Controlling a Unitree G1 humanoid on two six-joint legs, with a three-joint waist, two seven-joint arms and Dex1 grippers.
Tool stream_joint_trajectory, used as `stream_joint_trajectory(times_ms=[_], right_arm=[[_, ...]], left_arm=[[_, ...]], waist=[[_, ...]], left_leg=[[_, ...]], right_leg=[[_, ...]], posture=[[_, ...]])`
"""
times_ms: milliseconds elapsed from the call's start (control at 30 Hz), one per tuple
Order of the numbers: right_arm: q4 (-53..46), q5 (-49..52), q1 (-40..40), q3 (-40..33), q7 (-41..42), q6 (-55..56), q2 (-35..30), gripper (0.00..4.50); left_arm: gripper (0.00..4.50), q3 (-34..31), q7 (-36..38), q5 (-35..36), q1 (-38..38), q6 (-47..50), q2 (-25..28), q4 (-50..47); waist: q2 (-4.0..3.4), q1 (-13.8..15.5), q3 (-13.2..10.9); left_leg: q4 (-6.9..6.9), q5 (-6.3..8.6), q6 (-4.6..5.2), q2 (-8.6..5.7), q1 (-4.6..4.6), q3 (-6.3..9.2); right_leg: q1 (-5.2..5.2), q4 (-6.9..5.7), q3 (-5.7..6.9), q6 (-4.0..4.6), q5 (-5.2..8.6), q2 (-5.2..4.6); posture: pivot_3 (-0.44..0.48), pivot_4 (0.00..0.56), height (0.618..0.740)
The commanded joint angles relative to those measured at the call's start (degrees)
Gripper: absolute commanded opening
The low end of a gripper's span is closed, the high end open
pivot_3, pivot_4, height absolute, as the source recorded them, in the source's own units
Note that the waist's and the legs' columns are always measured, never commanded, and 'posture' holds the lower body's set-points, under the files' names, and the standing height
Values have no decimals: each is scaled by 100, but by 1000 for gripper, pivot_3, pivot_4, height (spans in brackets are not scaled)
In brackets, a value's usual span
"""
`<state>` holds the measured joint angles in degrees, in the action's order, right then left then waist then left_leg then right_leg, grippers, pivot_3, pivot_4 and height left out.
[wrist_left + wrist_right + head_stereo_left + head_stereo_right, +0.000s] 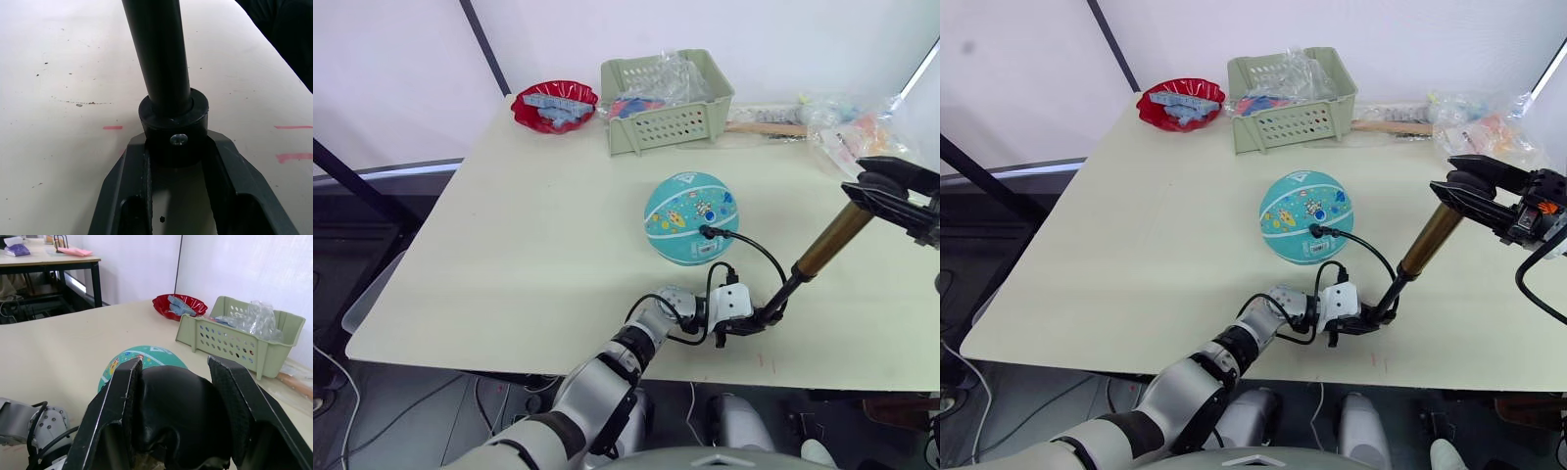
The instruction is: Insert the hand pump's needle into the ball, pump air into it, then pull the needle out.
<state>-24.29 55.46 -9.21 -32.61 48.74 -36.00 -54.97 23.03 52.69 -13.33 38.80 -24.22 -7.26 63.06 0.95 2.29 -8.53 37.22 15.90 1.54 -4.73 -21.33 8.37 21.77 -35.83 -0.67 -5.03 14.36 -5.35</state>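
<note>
The ball (691, 217) is teal with white stripes and small many-coloured cartoon prints; the hand pump (829, 245) has a gold-bronze barrel, a black handle and a black foot, with a thin black hose; the table (529, 245) is pale cream, marked with a few short red dashes; the bowl (554, 105) is red, holding light blue pieces; the basket (667, 101) is pale sage green; both grippers' fingers (120, 416) are black.
</note>
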Motion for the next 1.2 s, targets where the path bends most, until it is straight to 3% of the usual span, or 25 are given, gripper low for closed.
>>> stream_joint_trajectory(times_ms=[33, 300, 533, 733, 967, 1200], right_arm=[[-111, 42, -222, -480, -156, 148, -95, 1627], [-34, 116, -315, -486, -161, 119, -112, 1627], [-186, -316, 211, -162, 50, 262, 21, 1627], [-289, -808, 725, 360, 162, 689, 297, 1627], [-336, -1060, 1275, 1100, 97, 975, 795, 1627], [-167, -1426, 1441, 1602, 128, 1162, 1086, 1627]], left_arm=[[954, 250, -9, -326, -151, 250, 81, 478], [954, 243, -19, -324, -136, 260, 95, 479], [954, 232, -34, -312, -122, 267, 78, 489], [954, 217, -40, -307, -86, 269, 77, 516], [954, 196, -92, -339, -50, 245, 86, 555], [954, 188, -135, -357, -38, 220, 86, 574]], waist=[[0, 0, 0], [-1, -1, 0], [2, -1, 3], [21, -10, 16], [108, -26, 107], [86, -10, 112]], left_leg=[[0, 0, 0, 0, 0, 0], [2, 0, 0, 0, 0, 0], [4, 0, 0, 0, 0, 1], [5, 0, 0, 1, 28, -1], [-1, 2, -2, 16, 60, 3], [-5, 2, -1, 11, 56, 7]], right_leg=[[0, 0, 0, 0, 0, 0], [0, -2, 0, 1, -1, 0], [-1, -3, 1, 2, -1, 1], [-21, -4, -1, -21, 12, 3], [-40, -7, -2, -23, 14, 18], [-35, -6, -8, -19, 14, 18]], posture=[[0, 150, 740], [0, 150, 740], [0, 150, 740], [0, 150, 740], [0, 150, 740], [0, 150, 740]])
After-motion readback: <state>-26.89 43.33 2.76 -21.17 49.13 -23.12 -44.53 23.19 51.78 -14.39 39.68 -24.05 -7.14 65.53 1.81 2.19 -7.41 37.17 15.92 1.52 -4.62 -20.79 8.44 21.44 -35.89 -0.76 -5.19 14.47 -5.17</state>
